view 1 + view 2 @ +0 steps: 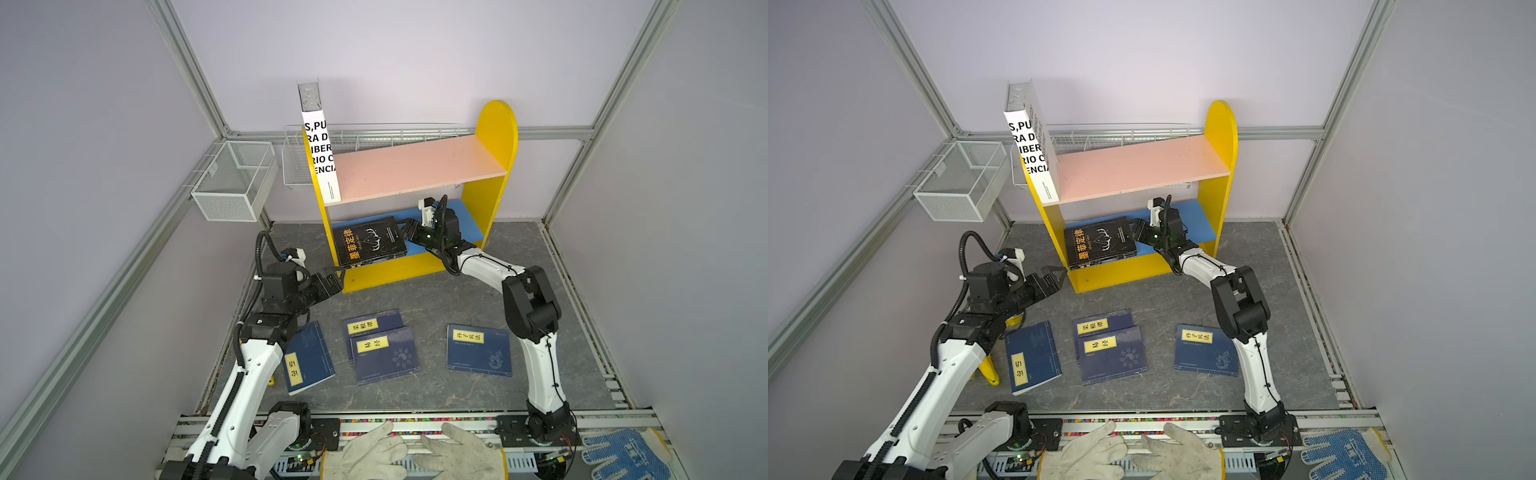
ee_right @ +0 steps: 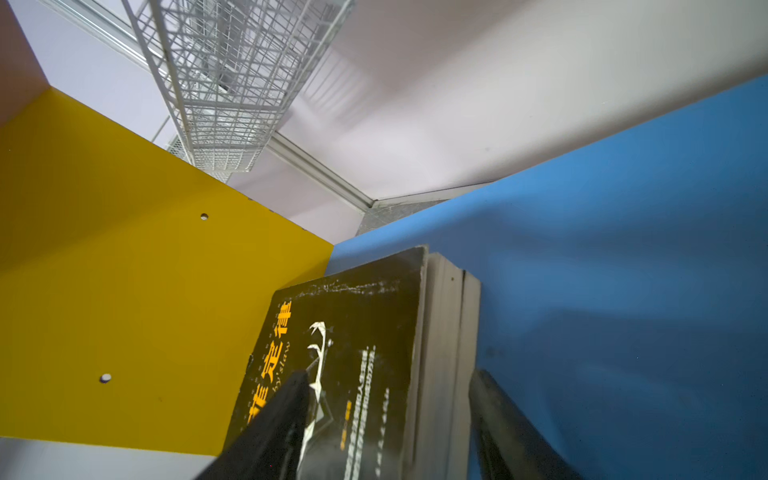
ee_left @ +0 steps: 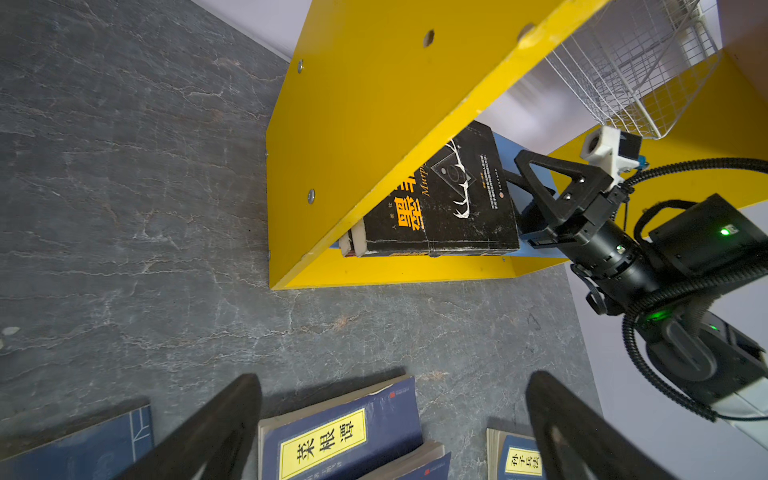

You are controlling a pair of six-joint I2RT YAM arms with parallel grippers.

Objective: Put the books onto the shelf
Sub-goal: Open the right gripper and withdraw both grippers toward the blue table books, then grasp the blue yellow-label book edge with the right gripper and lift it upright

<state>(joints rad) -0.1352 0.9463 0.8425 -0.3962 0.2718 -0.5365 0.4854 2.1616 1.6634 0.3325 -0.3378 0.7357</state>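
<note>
The right gripper (image 1: pixel 406 233) reaches into the lower tier with its jaws parted around the near edge of the two thick black paperbacks (image 1: pixel 370 243). In its wrist view one jaw lies over the top cover. The other sits just beside the page edges with a sliver of blue between, so to my eye the jaws are loose around the books, not pinching them. That pair lies flat, one book on the other and a little skewed, at the 9 o'clock end of the blue lower board (image 1: pixel 471 226). The left gripper (image 1: pixel 1059 279) hangs just off the front foot of the shelf's 9 o'clock side panel, its jaws spread wide with nothing in them.

Further out, the small yellow two-tier bookshelf (image 1: pixel 496 137) stands at 12 o'clock on the grey stone-patterned bench (image 1: pixel 415 303). On its pink upper board (image 1: pixel 415 166) the large white book with bold black lettering (image 1: pixel 321 153) stands upright against the 9 o'clock panel.

By my count three books are home. The four thin navy books with yellow title labels lie flat on the bench, on the 6 o'clock side of the shelf. A single navy book (image 1: pixel 309 357) sits at 8 o'clock beside the left arm, an overlapping navy pair (image 1: pixel 384 353) at 6 o'clock, and a lone navy book (image 1: pixel 478 349) at 4 o'clock. Neither arm touches any of them. I'd judge the job a little under half done, with most of the pink board free.
</note>
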